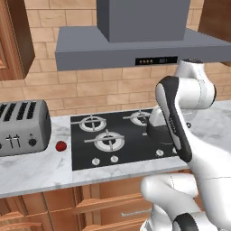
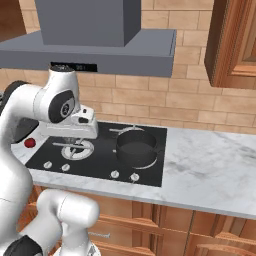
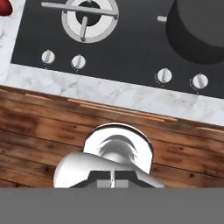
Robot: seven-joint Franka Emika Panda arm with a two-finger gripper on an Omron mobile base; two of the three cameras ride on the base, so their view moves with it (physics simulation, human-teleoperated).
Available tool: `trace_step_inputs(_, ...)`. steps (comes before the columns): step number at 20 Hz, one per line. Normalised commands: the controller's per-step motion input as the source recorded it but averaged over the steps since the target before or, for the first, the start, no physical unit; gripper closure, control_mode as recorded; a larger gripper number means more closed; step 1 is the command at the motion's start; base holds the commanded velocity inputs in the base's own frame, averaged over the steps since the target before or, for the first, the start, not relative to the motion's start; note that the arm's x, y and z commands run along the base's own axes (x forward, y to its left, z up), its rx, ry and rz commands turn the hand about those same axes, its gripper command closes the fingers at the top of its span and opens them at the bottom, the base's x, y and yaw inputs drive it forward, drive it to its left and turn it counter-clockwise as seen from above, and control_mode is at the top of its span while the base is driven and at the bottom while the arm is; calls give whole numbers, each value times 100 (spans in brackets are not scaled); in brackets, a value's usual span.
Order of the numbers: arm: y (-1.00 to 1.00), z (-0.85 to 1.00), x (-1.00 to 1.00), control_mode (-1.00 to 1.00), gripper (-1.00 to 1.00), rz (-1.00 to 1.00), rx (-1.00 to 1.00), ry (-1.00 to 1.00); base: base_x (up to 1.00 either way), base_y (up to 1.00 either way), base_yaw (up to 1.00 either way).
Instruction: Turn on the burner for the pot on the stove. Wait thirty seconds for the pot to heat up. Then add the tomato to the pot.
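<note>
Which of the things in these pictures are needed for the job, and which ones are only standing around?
Needed for the job:
- pot, on the right front burner
- stove and its knobs
- tomato, on the counter left of the stove

Only standing around:
- toaster
- hood
- wall cabinets

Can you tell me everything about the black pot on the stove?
The low, round, dark charcoal pot looks like matte metal, with straight sides and an open top, no lid. A small stub handle sticks out at the back rim. Inside it looks dark, with nothing to be seen in it. It stands upright on the front right burner of the glossy black cooktop, just behind two small silver knobs. Nothing else touches it. In the hand view its side shows near those knobs.
</note>
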Motion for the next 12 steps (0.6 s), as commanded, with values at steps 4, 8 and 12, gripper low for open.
trace_step_inputs(4,99,2,9,-100,-100,0,-15,11,0,0,0)
trace_step_inputs(8,90,0,0,-100,-100,0,-11,1,0,0,0)
trace_step_inputs(12,100,-2,0,-100,-100,0,-7,4,0,0,0)
